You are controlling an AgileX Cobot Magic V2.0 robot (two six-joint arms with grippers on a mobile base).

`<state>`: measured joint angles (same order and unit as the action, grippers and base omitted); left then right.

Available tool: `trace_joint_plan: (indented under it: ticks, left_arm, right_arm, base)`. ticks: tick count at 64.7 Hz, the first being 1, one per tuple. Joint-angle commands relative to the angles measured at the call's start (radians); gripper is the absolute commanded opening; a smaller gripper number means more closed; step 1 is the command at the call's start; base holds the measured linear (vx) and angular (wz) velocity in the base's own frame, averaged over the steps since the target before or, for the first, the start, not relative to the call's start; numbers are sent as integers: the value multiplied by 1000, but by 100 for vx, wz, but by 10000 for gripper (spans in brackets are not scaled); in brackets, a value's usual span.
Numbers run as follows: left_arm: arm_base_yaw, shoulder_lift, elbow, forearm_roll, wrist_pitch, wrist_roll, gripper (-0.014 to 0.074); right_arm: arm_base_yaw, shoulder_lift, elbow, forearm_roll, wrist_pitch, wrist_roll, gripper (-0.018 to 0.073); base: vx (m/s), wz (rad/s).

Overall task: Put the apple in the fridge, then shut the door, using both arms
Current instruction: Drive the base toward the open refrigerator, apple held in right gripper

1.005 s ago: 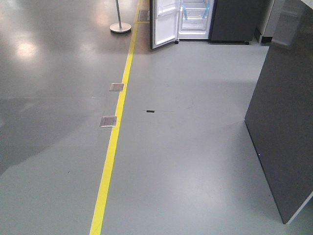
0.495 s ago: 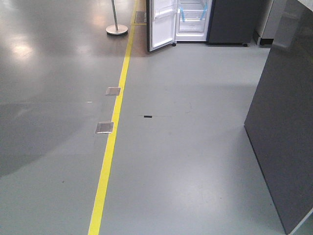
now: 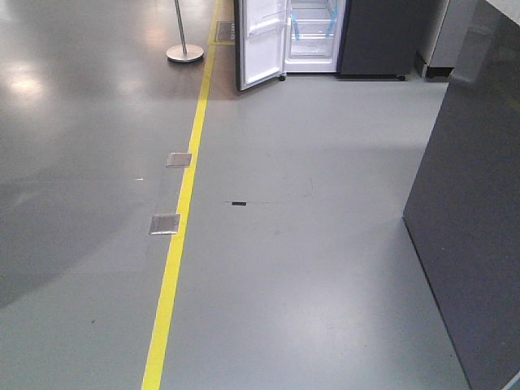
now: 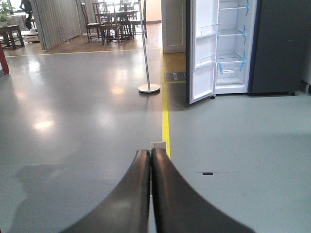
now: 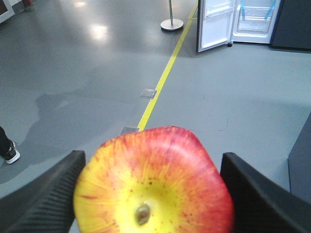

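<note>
Between the fingers point(image 5: 43, 199) of your right gripper point(image 5: 153, 158) you've got the apple point(image 5: 155, 184), clamped from both sides. Its yellow dimpled end, with a small brown spot, faces the wrist cam, and the red blush runs round the edges. Your left gripper point(image 4: 150, 154) is a different story: its two black fingers are pressed flat together, tip to tip, held out over the grey floor point(image 3: 325, 268).

Moving outward, that floor is shiny and throws back the lights. A yellow line point(image 3: 180, 219) runs away from you up toward the fridge. Two metal plates point(image 3: 165, 223) sit right against its left side, and there's a small black mark point(image 3: 237, 202) off to its right. On the right of the front view, a tall dark grey panel point(image 3: 471, 219) fills the edge close to you. The right wrist cam also catches someone's shoe point(image 5: 9, 153) at the far left.

Well ahead of both arms stands the fridge point(image 3: 313, 36), white inside with blue tape on the shelves. Its door point(image 3: 262, 45) is swung wide open on the left side, showing its white inner face and clear bins, with the bottom corner just right of the yellow line. A post on a round base point(image 3: 184, 53) stands left of the door. The left wrist cam shows a table and chairs point(image 4: 112, 19) way back.
</note>
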<state>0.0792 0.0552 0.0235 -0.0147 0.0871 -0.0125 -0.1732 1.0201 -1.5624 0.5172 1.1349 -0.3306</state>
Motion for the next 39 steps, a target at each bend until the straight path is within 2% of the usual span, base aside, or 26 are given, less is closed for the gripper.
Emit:
trace_joint_plan:
  ticks: [1,39]
  left_arm:
    - [-8,8,-22,-1,-68,-8,-6]
    - [-8,8,-22,-1,-68,-8,-6]
  right_arm:
    - [-6,-10,-27,30,-69,-5,185]
    - [-6,-10,-27,30,-70,-5,185]
  base:
    - [15,-4]
    - [15,-2]
